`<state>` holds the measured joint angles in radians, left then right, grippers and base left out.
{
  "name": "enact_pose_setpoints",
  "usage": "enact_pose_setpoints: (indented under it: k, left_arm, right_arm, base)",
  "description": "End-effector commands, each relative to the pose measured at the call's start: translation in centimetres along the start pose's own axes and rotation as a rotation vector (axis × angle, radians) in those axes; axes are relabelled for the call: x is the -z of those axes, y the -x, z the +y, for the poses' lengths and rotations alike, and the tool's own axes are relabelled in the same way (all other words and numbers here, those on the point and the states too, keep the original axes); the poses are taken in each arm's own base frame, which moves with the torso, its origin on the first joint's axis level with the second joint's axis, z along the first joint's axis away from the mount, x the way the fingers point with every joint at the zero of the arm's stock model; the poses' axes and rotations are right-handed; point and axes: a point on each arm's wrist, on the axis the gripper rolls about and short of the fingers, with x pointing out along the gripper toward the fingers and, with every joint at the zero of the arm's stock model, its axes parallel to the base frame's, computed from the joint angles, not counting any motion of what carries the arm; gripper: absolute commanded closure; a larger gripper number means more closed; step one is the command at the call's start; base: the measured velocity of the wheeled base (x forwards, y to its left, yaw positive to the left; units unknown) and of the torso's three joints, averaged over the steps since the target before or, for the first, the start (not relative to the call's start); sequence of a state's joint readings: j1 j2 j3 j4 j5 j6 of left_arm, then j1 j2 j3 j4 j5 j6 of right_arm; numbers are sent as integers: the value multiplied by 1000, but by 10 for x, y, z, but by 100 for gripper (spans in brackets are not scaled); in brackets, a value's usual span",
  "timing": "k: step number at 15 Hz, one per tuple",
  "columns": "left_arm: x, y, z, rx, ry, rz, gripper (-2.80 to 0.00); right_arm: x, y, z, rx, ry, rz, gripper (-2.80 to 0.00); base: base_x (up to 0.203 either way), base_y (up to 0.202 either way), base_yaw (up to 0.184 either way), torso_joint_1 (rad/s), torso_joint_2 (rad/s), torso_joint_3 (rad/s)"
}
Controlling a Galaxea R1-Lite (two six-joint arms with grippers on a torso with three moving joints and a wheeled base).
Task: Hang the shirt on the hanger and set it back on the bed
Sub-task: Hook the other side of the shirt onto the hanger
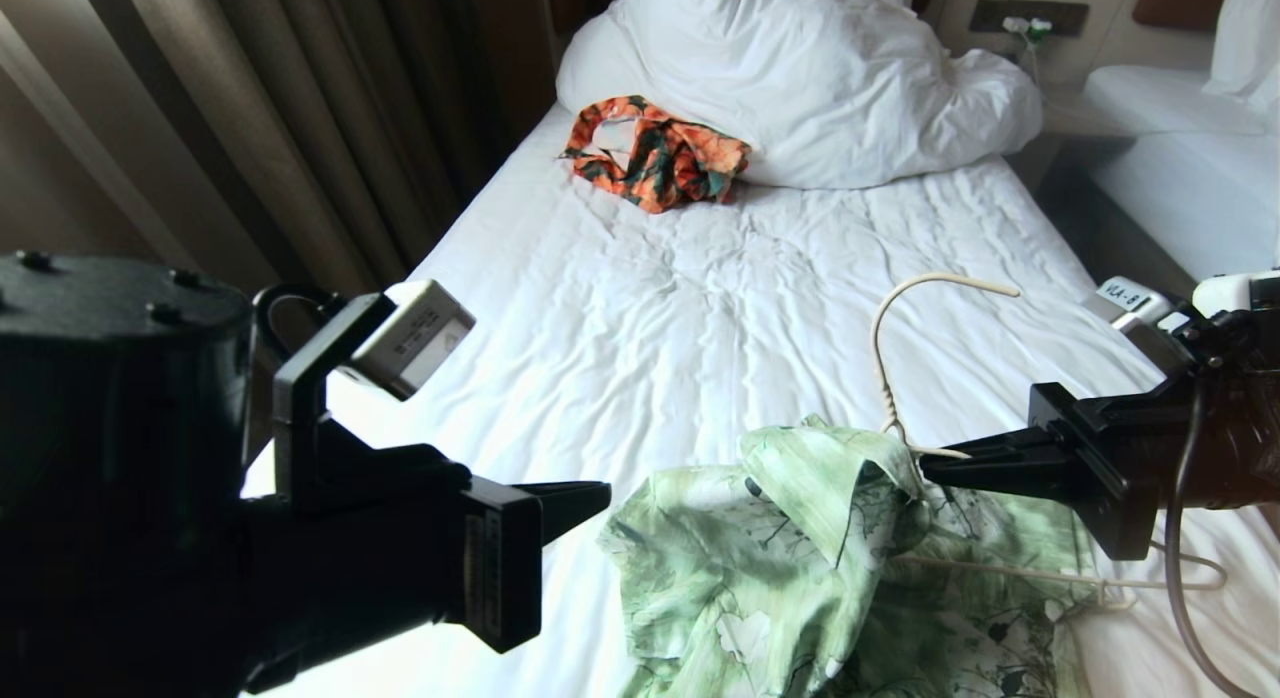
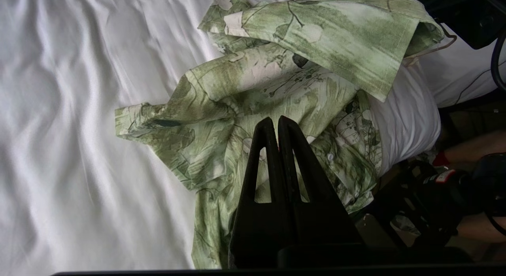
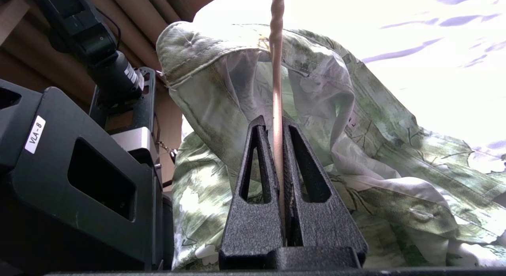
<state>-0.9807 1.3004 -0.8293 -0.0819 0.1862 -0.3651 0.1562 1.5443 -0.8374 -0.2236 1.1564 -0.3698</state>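
The left gripper hovers pressed together and empty above the shirt crumpled at the bed's near edge. The head and right wrist views show the right gripper pinching the hanger. Farther off lies an orange garment.

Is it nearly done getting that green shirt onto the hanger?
Partly. The right hand is shut on the hanger, and one side of the shirt is draped over it. The left hand is shut, holding nothing. The rest still lies crumpled on the bed; it needs dressing and laying down.
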Motion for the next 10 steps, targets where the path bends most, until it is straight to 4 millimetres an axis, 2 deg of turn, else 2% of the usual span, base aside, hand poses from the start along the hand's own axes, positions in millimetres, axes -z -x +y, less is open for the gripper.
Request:
enact_pose_setpoints:
  k: [1,2,3,6,10]
  left_arm:
    - [19,-20,-2,6,-11,37,0]
    - [30,-27,-4,17,-23,60,0]
    - [38,-33,-7,29,-31,63,-280]
    - [49,-43,-9,36,-44,89,-280]
    - [56,-68,-19,65,-48,65,-280]
  right_arm:
    - [1,0,0,-6,1,-2,0]
    - [2,-1,-1,-9,-4,0,0]
    - [3,-1,-2,-10,-8,2,0]
    - [6,-4,-6,-12,-7,2,0]
    - [10,-6,-16,-1,11,-9,0]
  base:
    - [0,0,0,0,0,0]
    - [0,0,0,0,0,0]
    - [0,0,0,0,0,0]
    - [0,0,0,0,0,0]
    - [0,0,0,0,0,0]
